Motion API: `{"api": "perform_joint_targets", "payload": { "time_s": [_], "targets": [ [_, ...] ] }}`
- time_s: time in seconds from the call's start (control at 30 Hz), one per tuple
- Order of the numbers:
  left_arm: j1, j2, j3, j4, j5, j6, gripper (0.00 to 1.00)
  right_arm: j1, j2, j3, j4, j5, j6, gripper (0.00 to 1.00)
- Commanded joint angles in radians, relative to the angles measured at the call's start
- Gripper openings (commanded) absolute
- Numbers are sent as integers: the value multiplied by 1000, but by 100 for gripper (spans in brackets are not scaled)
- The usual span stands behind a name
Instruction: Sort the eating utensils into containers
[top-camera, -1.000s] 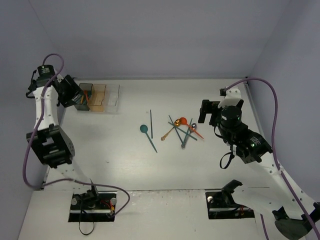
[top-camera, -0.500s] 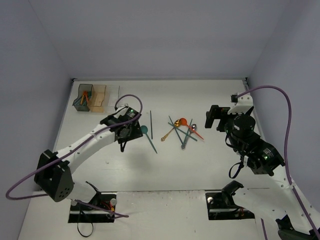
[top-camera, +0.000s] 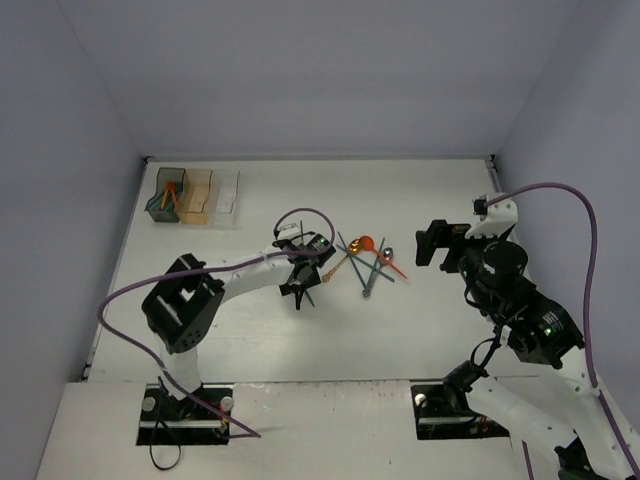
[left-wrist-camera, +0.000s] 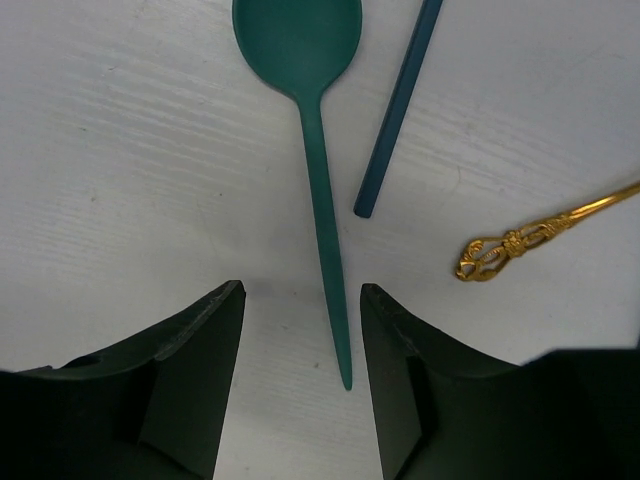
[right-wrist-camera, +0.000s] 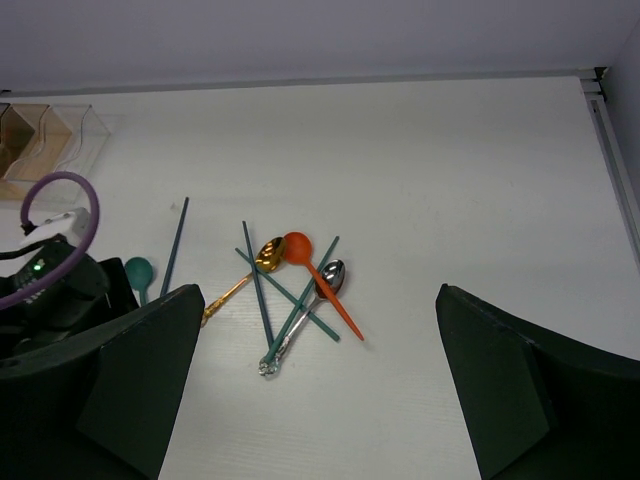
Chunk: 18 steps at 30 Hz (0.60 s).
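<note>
Teal spoon (left-wrist-camera: 322, 200): handle lies lengthwise between the spread fingers of the left pincer (left-wrist-camera: 300, 293), bowl pointing away (neither finger touching it). Right pincer (top-camera: 436, 245): spread wide, holding nothing, farther off.

**White table, boxed in by pale lilac walls**

The table (top-camera: 430, 190) is flat, white and matt, and close up it shows a faint grain of fine lines; a thin metal rail (top-camera: 320, 157) runs along its far edge, just under the back wall (top-camera: 320, 70); a second rail (right-wrist-camera: 608, 118) lines the right-hand edge; the left wall (top-camera: 50, 180) and the right wall (top-camera: 590, 110) are plain, the same pale lavender-grey as the back; near the front a straight seam (top-camera: 330, 381) parts the main surface from a lighter front strip (top-camera: 330, 430); the light is soft and even, falling from above, leaving only short, weak shadows on the white.
</note>
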Motion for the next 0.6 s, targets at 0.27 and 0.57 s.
{"api": "perform_joint_targets", "payload": {
  "time_s": [0.27, 0.57],
  "targets": [
    [33, 85, 74, 31, -25, -24, 38, -7, -24, 3, 22, -14, 9, 100],
    [70, 101, 32, 2, -16, -4, 12, -7, -22, -8, 16, -9, 17, 100]
  ]
}}
